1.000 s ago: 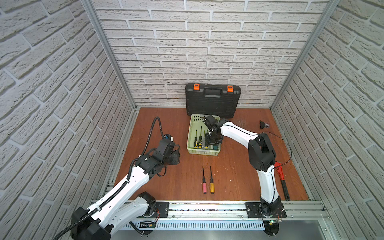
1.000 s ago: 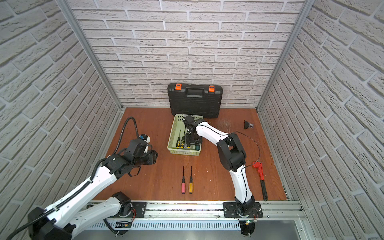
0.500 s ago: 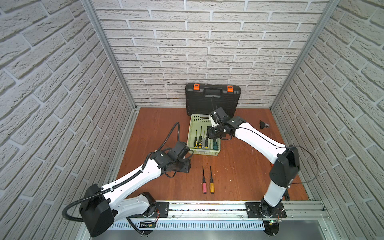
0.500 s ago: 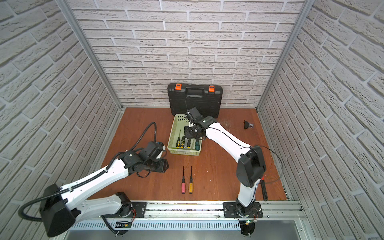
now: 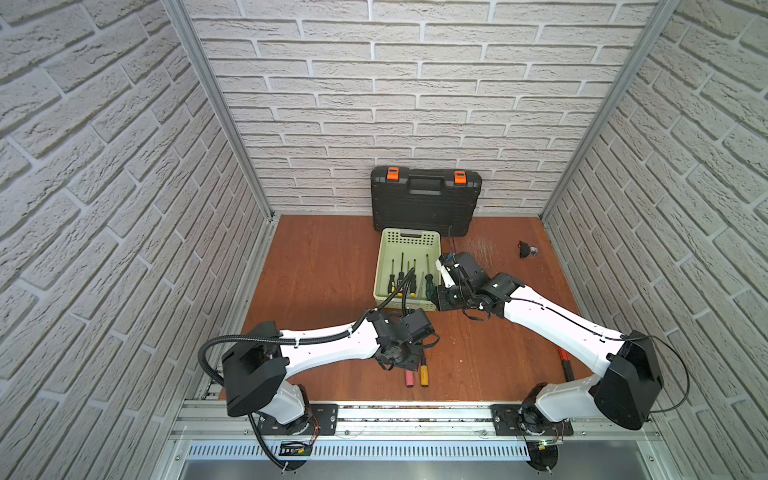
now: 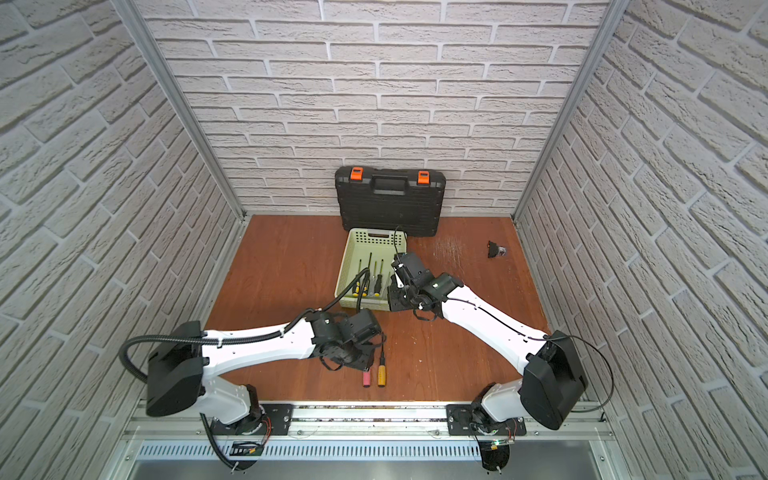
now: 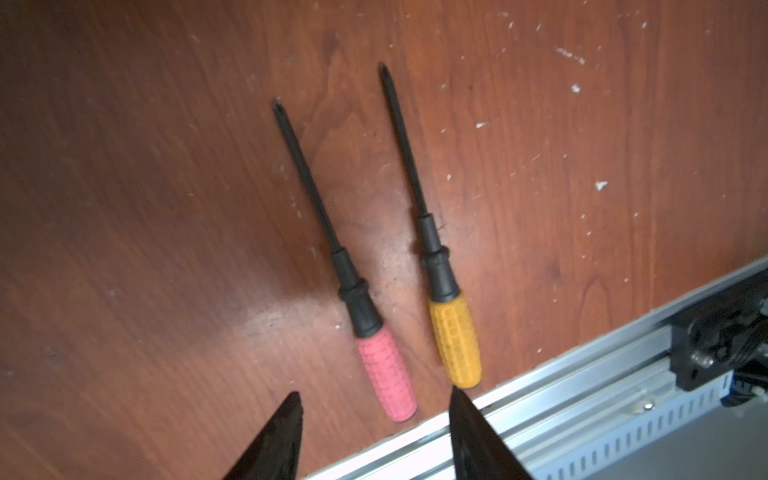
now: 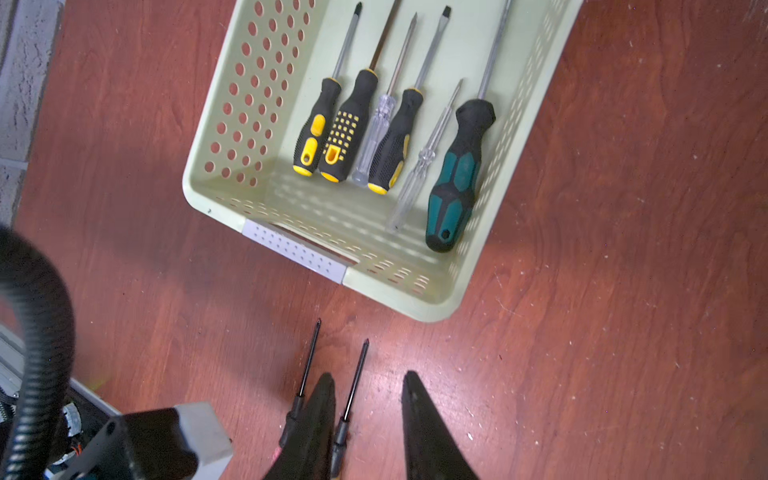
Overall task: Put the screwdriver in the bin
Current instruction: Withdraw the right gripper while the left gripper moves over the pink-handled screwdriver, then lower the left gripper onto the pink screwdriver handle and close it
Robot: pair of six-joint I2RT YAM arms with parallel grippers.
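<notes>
Left arm stretches low across the front, wrist bent down; its left claw (image 7: 374, 436) gapes apart, holding nothing; right arm reaches inward toward centre; right claw (image 8: 368, 419) likewise parted, empty.

No readable text, label, brand, number or sign was found in any view. Black toolcase (image 5: 426, 200) was seen bare of legible marking. Screwdriver handles in bin (image 8: 232, 124) carried moulded patterns only, no lettering made out. Small markings, if any, were too blurred.
</notes>
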